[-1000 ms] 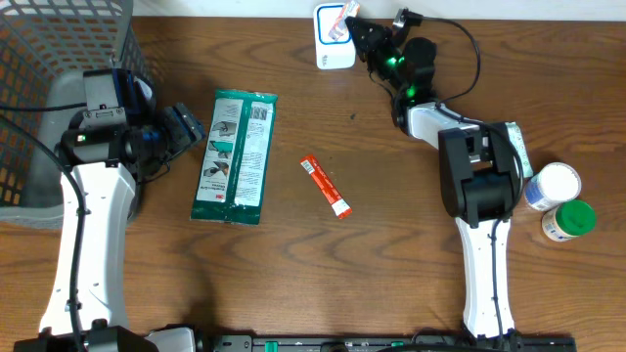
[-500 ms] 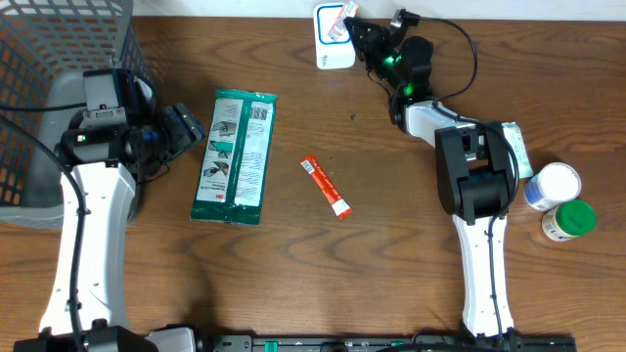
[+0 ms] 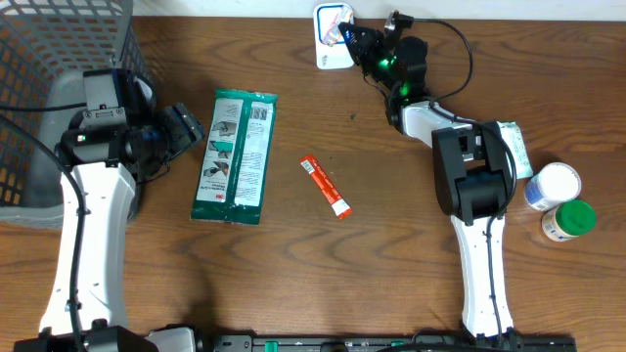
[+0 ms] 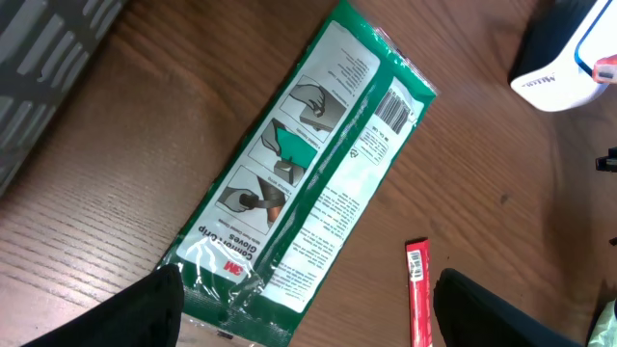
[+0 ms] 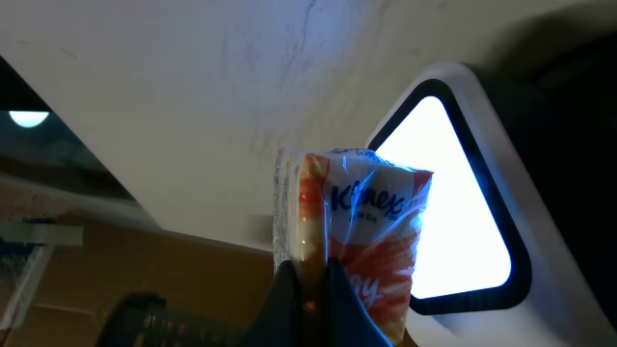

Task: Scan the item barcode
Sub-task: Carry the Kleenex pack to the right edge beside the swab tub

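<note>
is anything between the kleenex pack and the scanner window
Nothing visible does. The right end effector holds the Kleenex pack directly in front of the scanner window, and the right wrist view shows no other object between them.

Left gripper [image 3: 193, 127] gapes wide; right gripper [image 3: 348, 35], arm stretched forward, is pinched closed.

Orange-white Kleenex pack [image 5: 359, 226] upright, close before lit window of white scanner [image 5: 461, 145].
</note>
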Available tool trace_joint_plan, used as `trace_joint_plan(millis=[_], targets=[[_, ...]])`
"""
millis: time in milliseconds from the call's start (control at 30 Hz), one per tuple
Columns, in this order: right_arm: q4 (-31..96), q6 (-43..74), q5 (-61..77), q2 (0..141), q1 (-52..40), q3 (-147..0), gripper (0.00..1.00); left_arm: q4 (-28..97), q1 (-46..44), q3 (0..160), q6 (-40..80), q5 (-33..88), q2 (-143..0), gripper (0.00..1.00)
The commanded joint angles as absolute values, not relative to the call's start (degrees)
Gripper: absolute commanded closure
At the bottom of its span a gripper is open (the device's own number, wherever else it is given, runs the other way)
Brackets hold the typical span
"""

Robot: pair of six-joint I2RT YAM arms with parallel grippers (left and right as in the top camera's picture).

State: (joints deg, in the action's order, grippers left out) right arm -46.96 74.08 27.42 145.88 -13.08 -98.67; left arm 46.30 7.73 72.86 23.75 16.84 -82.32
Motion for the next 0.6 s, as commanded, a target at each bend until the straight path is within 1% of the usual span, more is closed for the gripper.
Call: trace_joint_plan(millis=[0, 100, 167, 267, 367, 433, 500, 533, 567], targets=[[-47.2, 72.4, 28.9, 147.4, -12.8, -100.0, 0.99, 46.5, 8.0, 74.2, 23.2, 17.3, -82.6, 0.19], [-47.7, 68.9, 33.0, 147.4, -12.8, -101.3, 0.99, 46.5, 8.0, 74.2, 23.2, 17.3, -82.6, 0.19], [-46.8, 65.3, 38.7, 147.1, -12.6, -103.4, 0.99, 46.5, 8.0, 74.2, 23.2, 17.3, -82.6, 0.19], [-44.3, 64.8, 44.4, 145.5, -11.9, -105.6, 0.99, 46.5, 8.0, 74.2, 23.2, 17.3, -82.6, 0.19], [-41.3, 64.7, 46.9, 142.0, -11.1, -105.8, 0.99, 46.5, 8.0, 74.2, 23.2, 17.3, -82.6, 0.19], [-35.3, 62.6, 47.3, 138.5, -10.7, -105.8, 0.99, 46.5, 8.0, 74.2, 23.2, 17.3, -82.6, 0.19], [-26.7, 58.0, 47.0, 134.8, -10.5, -105.8, 0.98, 46.5, 8.0, 74.2, 23.2, 17.4, -82.6, 0.19], [-14.1, 49.6, 44.3, 129.7, -10.4, -105.8, 0.99, 46.5, 8.0, 74.2, 23.2, 17.3, -82.6, 0.19], [-7.9, 45.5, 42.0, 127.0, -10.5, -105.8, 0.99, 46.5, 8.0, 74.2, 23.2, 17.3, -82.6, 0.19]])
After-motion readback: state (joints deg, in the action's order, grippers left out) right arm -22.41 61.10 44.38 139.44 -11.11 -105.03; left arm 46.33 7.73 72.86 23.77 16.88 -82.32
